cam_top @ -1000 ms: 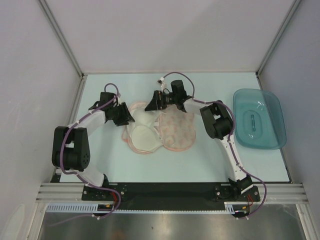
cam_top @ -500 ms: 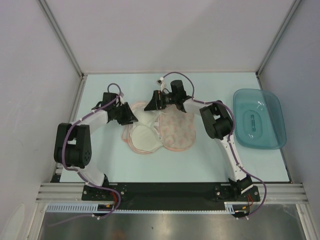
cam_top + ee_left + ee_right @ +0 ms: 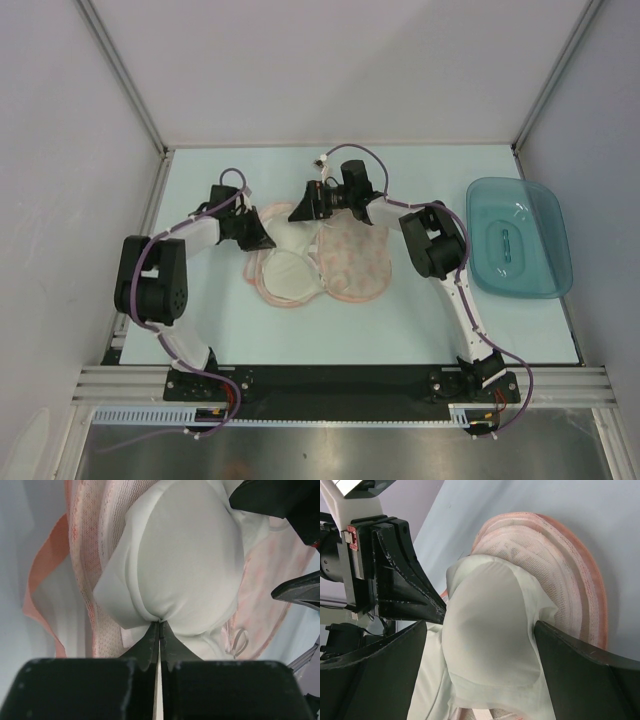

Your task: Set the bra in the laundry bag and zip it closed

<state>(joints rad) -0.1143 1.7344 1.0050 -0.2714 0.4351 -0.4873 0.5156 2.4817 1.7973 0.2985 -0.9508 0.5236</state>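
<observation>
The white bra [image 3: 185,565] lies cup-up in the open left half of the peach-pink laundry bag [image 3: 360,262], on its pale mesh lining [image 3: 85,555]. My left gripper [image 3: 159,621] is shut, pinching the near edge of the bra's cup. In the top view the left gripper [image 3: 262,240] sits at the bag's left rim and the bra [image 3: 285,272] shows white inside. My right gripper [image 3: 480,625] is open wide, one finger [image 3: 375,675] on each side of the cup [image 3: 490,630]. The right gripper [image 3: 303,212] hangs over the bag's far edge.
A translucent teal tray [image 3: 518,238] stands at the right side of the table. The grey enclosure walls close in the left, right and back. The two grippers are close together over the bag, with the left fingers [image 3: 405,590] showing in the right wrist view.
The left gripper's jaws have closed on the edge of the bra's cup, and the left arm has shifted slightly toward the middle. The right arm has stayed put.
</observation>
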